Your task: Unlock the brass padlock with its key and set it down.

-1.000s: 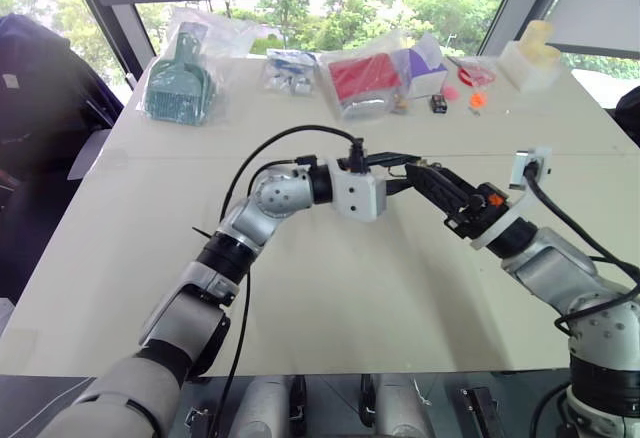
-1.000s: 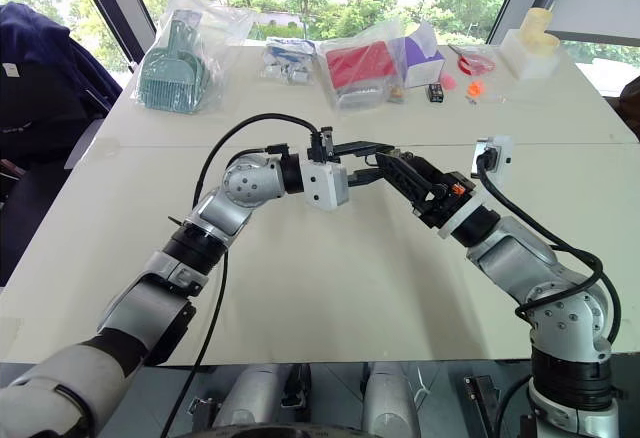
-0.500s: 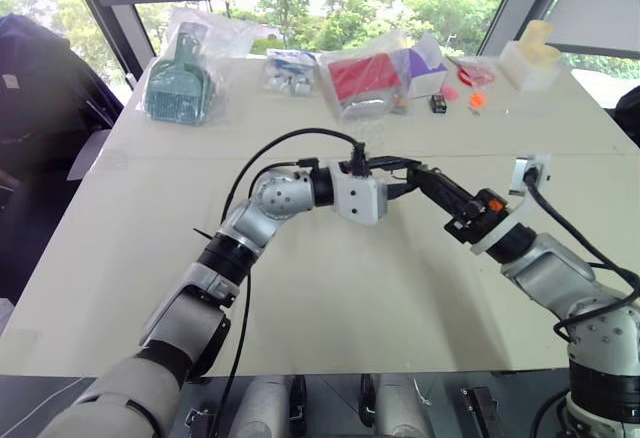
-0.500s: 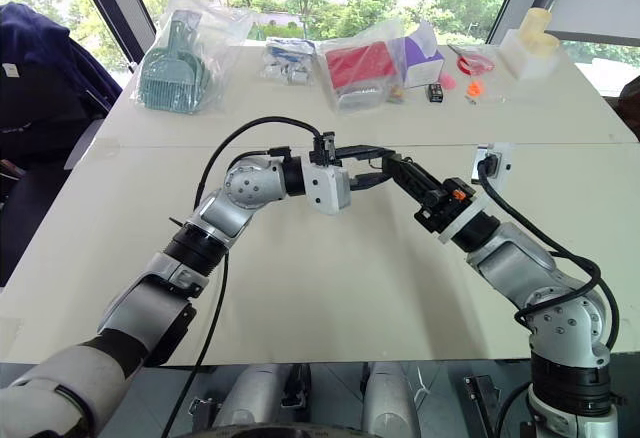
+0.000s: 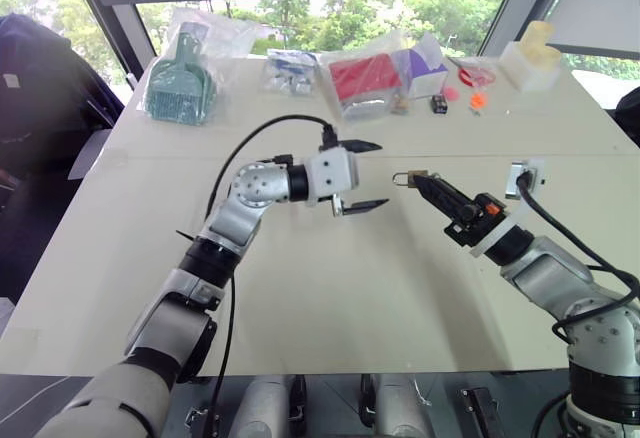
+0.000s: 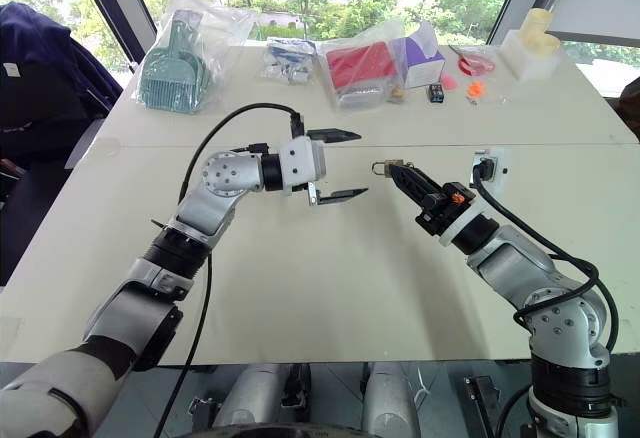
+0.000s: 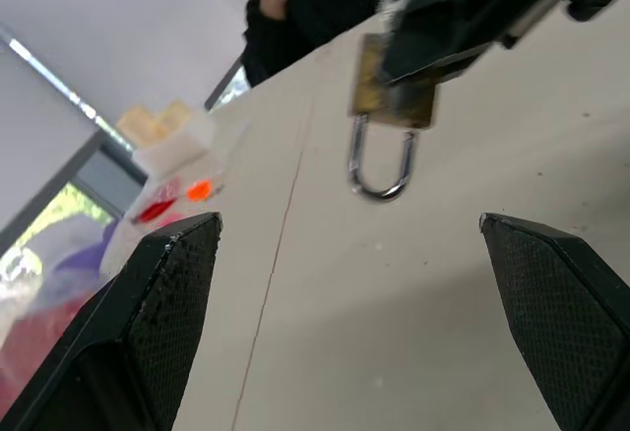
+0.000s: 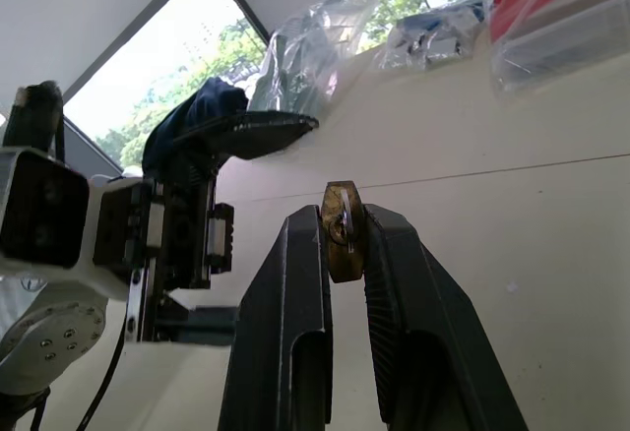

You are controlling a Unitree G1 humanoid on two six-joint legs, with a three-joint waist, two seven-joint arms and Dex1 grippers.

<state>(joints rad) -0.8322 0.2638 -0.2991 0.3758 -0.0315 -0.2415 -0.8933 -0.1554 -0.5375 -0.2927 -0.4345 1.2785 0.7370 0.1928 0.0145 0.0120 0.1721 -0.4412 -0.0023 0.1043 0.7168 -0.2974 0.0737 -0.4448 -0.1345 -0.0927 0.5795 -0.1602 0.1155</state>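
Brass padlock (image 5: 418, 177): it is being held above the counter (image 5: 330, 288), pinched at the tip of the right hand (image 5: 424, 182), with its silvery shackle (image 7: 379, 167) pointing toward the left hand; the shackle is looking closed in the left wrist view.
Right hand: its two black fingers (image 8: 295, 352) are clamping together on the padlock body (image 8: 342, 229), one on each flat side, and it is reaching in over the counter from the robot's right.
Left hand (image 5: 360, 174): its fingers are standing wide apart and gripping nothing; it is hanging above the counter just beside the padlock, on the robot's left of it, pointing toward it without touching.
Counter: it is carrying a pale, bare surface under both hands.
Far edge of the counter: a bagged green dustpan (image 5: 180, 83), a bagged red box (image 5: 362, 80), a purple-and-white carton (image 5: 425, 68), a small black box (image 5: 438, 104), small orange pieces (image 5: 476, 100) and a cream-coloured block (image 5: 532, 55) are lying in a row, well apart from the hands.
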